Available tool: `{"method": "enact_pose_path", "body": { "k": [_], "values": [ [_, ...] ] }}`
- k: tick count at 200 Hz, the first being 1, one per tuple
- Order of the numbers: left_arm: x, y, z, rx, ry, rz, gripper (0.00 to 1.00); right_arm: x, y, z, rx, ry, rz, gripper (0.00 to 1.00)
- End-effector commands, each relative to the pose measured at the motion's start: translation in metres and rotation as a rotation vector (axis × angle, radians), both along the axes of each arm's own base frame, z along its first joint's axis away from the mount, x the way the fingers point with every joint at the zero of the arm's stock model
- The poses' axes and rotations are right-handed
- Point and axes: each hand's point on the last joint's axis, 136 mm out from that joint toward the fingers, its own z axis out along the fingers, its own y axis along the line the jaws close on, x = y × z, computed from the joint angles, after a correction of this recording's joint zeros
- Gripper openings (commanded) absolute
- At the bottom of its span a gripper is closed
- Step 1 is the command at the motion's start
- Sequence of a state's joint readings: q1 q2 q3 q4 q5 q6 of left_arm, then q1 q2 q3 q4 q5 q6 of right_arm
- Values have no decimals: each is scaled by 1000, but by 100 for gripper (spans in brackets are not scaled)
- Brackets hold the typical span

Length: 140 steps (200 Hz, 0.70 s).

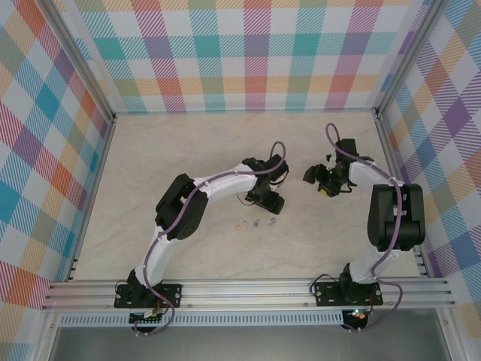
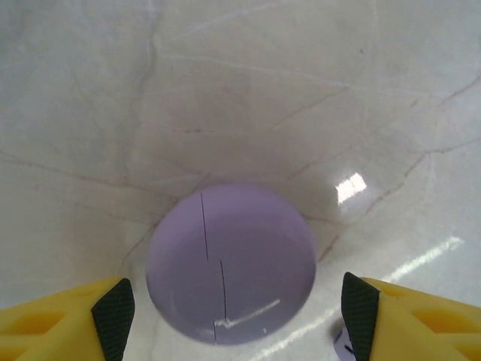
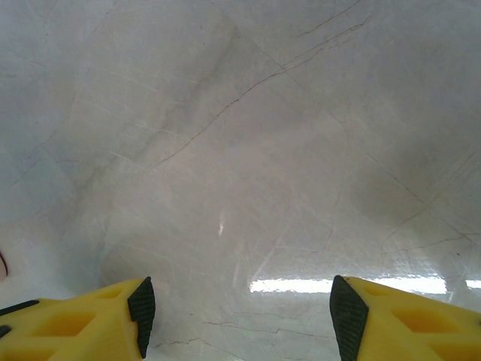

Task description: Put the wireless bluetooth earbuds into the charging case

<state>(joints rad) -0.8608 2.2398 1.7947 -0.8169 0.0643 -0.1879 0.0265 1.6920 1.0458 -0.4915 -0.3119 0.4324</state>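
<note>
L jaws spread astride lilac case [image 2: 230, 263], not touching; R jaws spread.

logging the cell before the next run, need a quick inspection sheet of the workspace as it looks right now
surface: pale marbled table, glossy, thin veins
job's things: earbuds lying loose in a row, too small to count; round lilac case flat on the table
clutter: nothing seen
tools: left tool open, fingers either side of the case with gaps; right tool open over the table, holding nothing
cables: purple cable along each arm, looped at the wrists
surroundings: plaid walls on three sides; metal rail at the near edge
</note>
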Motion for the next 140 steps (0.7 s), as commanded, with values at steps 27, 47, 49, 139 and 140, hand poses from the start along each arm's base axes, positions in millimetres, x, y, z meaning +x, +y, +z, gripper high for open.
{"method": "enact_pose_path", "body": {
  "k": [27, 47, 49, 139, 140],
  "values": [
    [6, -5, -8, 34, -14, 5, 69, -4, 3, 1, 28, 1, 9, 66],
    [10, -4, -14, 47, -23, 20, 65, -4, 4, 1, 37, -1, 14, 65],
    [10, -3, -14, 52, -26, 26, 64, -4, 5, 1, 39, -1, 16, 65],
    [47, 40, -28, 0, 17, 376, 43, -3, 47, -2, 156, 21, 163, 65],
    [47, 40, -28, -1, 18, 378, 43, -3, 47, -2, 156, 22, 165, 65]
  ]
}}
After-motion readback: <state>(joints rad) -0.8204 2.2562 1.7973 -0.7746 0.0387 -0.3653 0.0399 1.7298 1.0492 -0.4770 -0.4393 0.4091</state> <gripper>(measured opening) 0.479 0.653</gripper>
